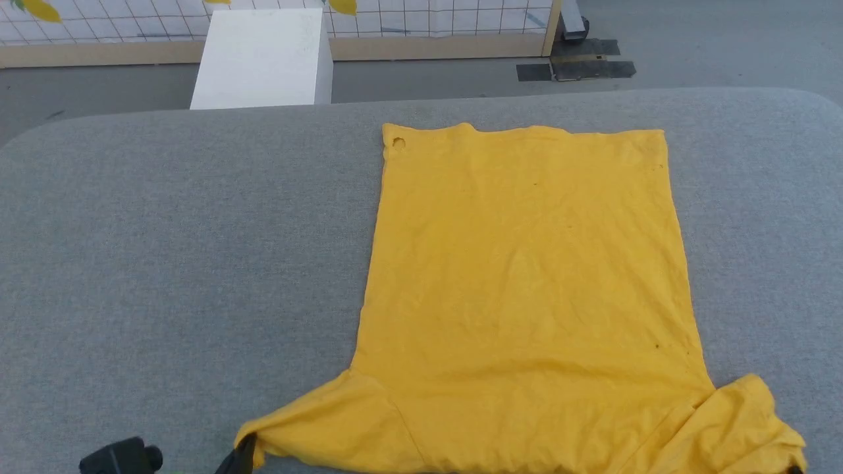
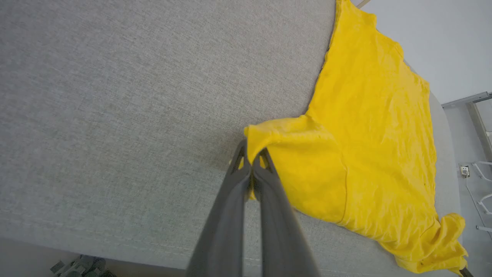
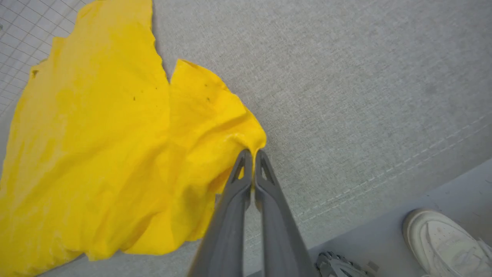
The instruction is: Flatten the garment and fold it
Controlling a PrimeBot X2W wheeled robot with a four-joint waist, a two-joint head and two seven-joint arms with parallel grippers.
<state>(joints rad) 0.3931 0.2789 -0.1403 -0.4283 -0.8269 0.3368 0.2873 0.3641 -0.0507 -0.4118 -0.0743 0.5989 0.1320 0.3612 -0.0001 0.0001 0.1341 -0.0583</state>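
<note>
So here's me with both sleeves pinched. From my head camera the garment (image 1: 527,283) lies plain yellow side up on the grey padded table (image 1: 164,263), a bit to my right of centre, with the straight hem at the far end and the sleeves at the near edge by me. That view gives the whole outline, fairly flat with soft wrinkles, plus a small round mark (image 1: 398,143) at the far left corner of the hem. It's poor on the grips though, since my fingers are just dark bits at the bottom edge. The wrist cameras fill that in. My left gripper (image 2: 251,154) is clamped on the tip of the left sleeve, with yellow cloth squeezed between the two fingers and poking through their cutouts, and that sleeve is drawn out into a point. My right gripper (image 3: 252,154) is clenched on the edge of the right sleeve, which is bunched and rumpled. The right wrist camera also catches a person's white shoe (image 3: 442,238) on the floor past the table edge, while the head camera has a white box (image 1: 263,59) beyond the far side.
</note>
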